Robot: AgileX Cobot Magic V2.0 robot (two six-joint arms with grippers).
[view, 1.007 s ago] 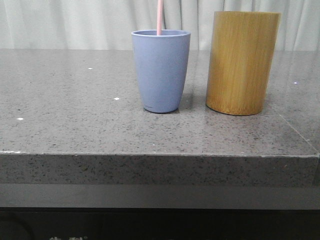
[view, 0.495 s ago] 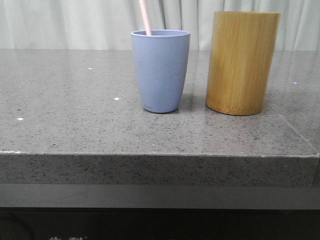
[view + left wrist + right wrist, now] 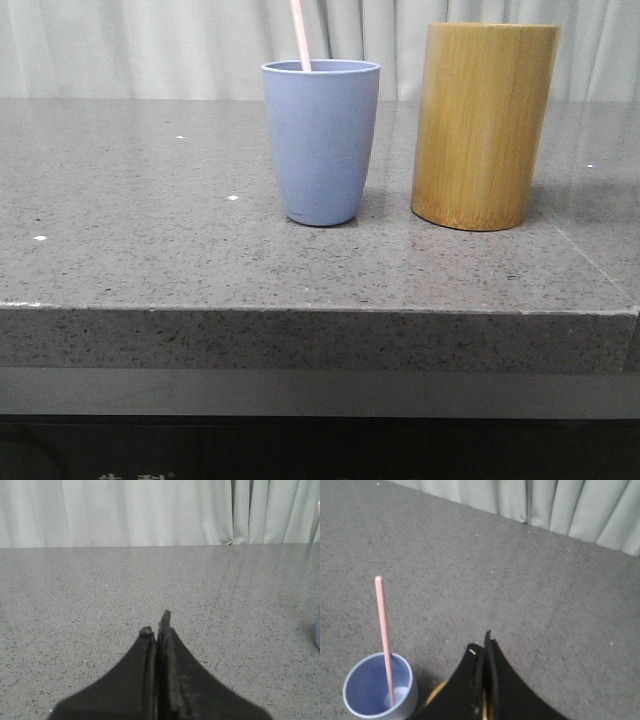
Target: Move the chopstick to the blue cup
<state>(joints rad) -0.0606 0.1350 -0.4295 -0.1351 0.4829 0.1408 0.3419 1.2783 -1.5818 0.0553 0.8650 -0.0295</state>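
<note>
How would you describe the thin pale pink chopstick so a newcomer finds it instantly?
On the grey speckled stone table, find the matte blue-grey tapered cup left of the taller yellow-brown bamboo cylinder. The thin pale pink chopstick stands inside that cup, leaning on its rim: the only slender stick there.

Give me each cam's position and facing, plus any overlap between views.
Front: low at the table edge, facing forward at the blue cup, pink chopstick and bamboo holder; no robot body visible.
Left wrist: low over the grey table, facing the curtain; left gripper fingers together, holding nothing.
Right wrist: high, looking down into the cup; right gripper fingers together, holding nothing.
Shared: front and right wrist both show the cup with the chopstick inside.
</note>
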